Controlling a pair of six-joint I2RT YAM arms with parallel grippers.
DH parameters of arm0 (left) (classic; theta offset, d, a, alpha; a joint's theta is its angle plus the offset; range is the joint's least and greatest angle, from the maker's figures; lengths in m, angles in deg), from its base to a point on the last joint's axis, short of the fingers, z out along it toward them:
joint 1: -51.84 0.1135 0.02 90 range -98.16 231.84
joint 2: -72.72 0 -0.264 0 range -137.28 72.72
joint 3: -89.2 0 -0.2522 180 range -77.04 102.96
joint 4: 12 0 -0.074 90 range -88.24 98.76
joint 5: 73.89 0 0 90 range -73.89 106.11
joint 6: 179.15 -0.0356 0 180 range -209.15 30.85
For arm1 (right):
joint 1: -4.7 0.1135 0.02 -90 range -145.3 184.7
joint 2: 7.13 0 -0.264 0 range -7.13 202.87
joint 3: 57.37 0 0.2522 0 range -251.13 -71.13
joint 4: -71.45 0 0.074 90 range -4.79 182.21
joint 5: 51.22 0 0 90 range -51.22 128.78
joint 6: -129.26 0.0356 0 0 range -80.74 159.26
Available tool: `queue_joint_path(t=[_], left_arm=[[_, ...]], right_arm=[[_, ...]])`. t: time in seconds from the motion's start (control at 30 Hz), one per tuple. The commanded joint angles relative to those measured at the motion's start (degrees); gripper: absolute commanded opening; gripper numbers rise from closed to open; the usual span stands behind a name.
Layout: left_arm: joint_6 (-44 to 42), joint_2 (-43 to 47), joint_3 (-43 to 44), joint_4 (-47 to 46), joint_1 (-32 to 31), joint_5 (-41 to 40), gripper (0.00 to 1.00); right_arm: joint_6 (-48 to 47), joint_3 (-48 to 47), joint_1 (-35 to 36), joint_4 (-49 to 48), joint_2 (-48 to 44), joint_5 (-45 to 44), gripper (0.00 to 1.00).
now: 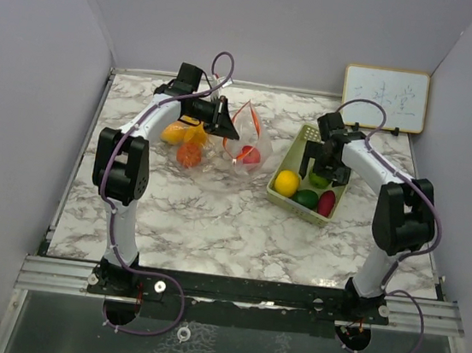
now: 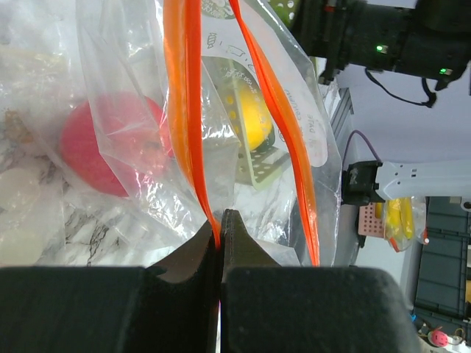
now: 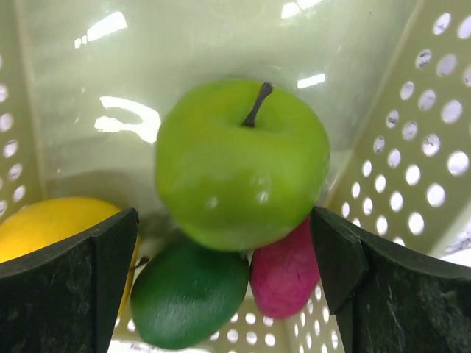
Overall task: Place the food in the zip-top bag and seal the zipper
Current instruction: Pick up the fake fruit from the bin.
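Bag [image 2: 110, 66] in left gripper [image 2: 222, 224], right gripper [image 3: 223, 228] agape

light: bright, even, fr. top
glare: white spots on basket [image 3: 221, 44] & bag [image 2: 132, 184]
blur: green apple [image 3: 243, 162] a bit soft

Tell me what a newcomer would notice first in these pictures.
The glossy green apple fills the right wrist view. It sits in the pale green basket, framed by the wide-open right gripper. Left of the basket, the left gripper pinches the orange zipper strip of the clear bag, with a red fruit already inside.
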Motion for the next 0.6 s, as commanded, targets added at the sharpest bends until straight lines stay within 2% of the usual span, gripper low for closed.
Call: queue_joint_path(t=[0.0,0.07,0.1,0.27,0.4,0.57], left_arm=[[-1.3,0.7,1.5,1.0,0.0,-0.1,0.00],[-1.1,0.8,1.7,0.9,0.0,0.0,0.00],[-1.0,0.8,1.8,0.9,0.0,0.1,0.00],[-0.3,1.1,2.1,0.6,0.0,0.3,0.00],[-0.2,1.3,2.1,0.4,0.0,0.4,0.00],[-0.4,1.1,2.5,0.6,0.0,0.3,0.00]], right_arm=[[-1.2,-1.4,-1.1,-3.8,4.4,-2.9,1.00],[-1.6,-1.1,-1.7,-4.7,5.3,-3.3,0.98],[-1.9,-1.1,-2.1,-5.0,5.6,-3.3,0.93],[-4.0,-0.8,-2.2,-6.8,3.3,-3.3,0.48],[-8.1,1.1,-2.3,-10.9,-2.8,0.6,0.32],[-10.8,1.3,-1.4,-13.5,-11.0,13.7,0.23]])
